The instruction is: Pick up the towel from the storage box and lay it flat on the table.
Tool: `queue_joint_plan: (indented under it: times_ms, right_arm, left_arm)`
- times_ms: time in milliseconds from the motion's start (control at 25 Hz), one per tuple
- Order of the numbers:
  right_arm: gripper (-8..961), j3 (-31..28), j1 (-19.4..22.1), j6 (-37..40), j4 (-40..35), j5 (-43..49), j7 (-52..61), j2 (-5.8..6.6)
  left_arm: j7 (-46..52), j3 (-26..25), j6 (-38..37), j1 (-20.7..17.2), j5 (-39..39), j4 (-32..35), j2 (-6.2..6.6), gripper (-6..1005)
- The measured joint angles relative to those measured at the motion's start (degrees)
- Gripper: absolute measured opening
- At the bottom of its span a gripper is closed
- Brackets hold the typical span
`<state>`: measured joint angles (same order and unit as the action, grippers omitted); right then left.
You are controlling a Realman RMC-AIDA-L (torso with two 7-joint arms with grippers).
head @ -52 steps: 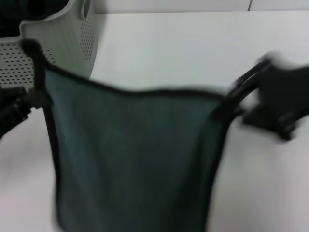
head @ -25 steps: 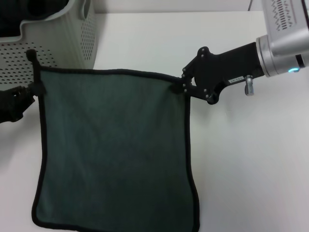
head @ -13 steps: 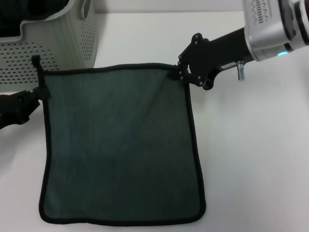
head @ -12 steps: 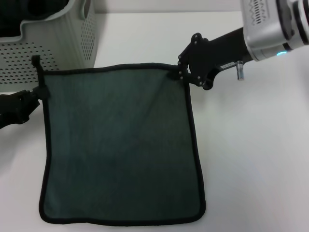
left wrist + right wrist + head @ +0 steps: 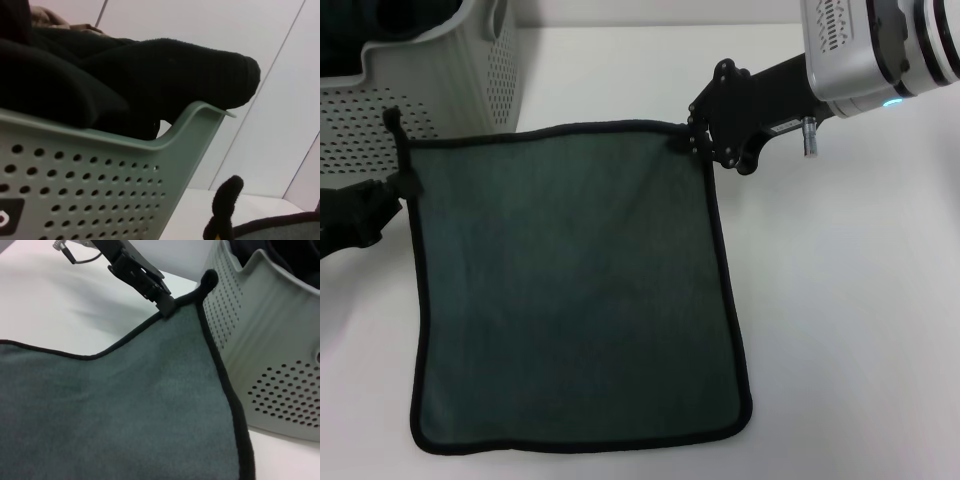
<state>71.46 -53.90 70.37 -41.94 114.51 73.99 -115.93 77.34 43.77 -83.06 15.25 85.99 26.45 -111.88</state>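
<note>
The towel (image 5: pixel 570 290) lies spread on the table (image 5: pixel 840 300), dark green-grey side up, its black edging showing all round. My left gripper (image 5: pixel 398 185) is shut on its far left corner, close to the storage box (image 5: pixel 440 90). My right gripper (image 5: pixel 692 140) is shut on the far right corner. The right wrist view shows the towel (image 5: pixel 125 410), the left gripper (image 5: pixel 165 305) pinching the upturned corner, and the box (image 5: pixel 270 340). The left wrist view shows that corner tip (image 5: pixel 225 200) beside the box wall (image 5: pixel 100 190).
The storage box stands at the far left of the table and holds dark cloth (image 5: pixel 125 80) heaped above its rim. White tabletop lies to the right of the towel and beyond it.
The towel hung between both grippers and has come down onto the table. Both grippers moved away from me with its far corners, and its near edge slid up into view.
</note>
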Motion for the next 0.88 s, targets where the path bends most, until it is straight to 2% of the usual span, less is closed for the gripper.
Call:
queue_joint_plan:
  times_ms: [400, 560, 720, 880]
  right_arm:
    - [19, 1.32, -0.19, -0.87, 0.45, 0.02, 2.0, -0.03]
    - [83, 4.07, 0.5, -6.21, -0.34, -0.3, 4.97, -0.24]
    - [147, 6.06, 1.84, -8.9, -1.74, -1.52, 5.08, -0.26]
    - [313, 6.29, 2.63, -9.52, -2.39, -2.54, 5.12, -0.26]
  left_arm:
    - [-0.01, 0.0, 2.43, 0.73, 0.44, -0.65, -0.05, 20]
    - [-0.36, 0.01, 4.32, 0.52, 0.16, -1.52, -0.41, 20]
    - [-0.52, 0.0, 5.52, 0.5, 0.11, -2.0, -0.64, 98]
    - [-0.78, -0.06, 5.5, 0.21, 0.03, -1.87, -0.67, 176]
